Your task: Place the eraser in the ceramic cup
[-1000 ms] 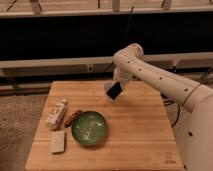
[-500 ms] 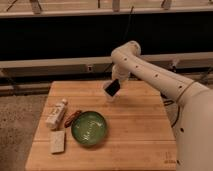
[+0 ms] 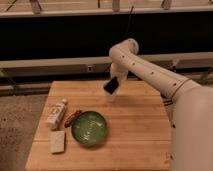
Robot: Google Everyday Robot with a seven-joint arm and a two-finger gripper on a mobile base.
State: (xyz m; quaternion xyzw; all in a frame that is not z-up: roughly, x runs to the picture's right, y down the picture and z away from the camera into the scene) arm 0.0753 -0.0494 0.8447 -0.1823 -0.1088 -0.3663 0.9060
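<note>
My gripper [image 3: 115, 80] hangs over the far middle of the wooden table [image 3: 140, 135], shut on the eraser [image 3: 111, 86]. The eraser is a flat black block, held tilted well above the table. Right below it stands the small whitish ceramic cup [image 3: 111, 97], partly hidden behind the eraser. The eraser's lower end is at or just above the cup's rim. I cannot tell whether they touch.
A wide green bowl [image 3: 89, 128] sits at the front left of the middle. A pale beige block [image 3: 58, 141] lies left of it. A white bottle [image 3: 56, 114] and a small red object [image 3: 73, 117] lie behind that. A dark wall runs behind the table.
My gripper has carried the eraser a little to the left, to a spot above the cup. Nothing else has moved.
</note>
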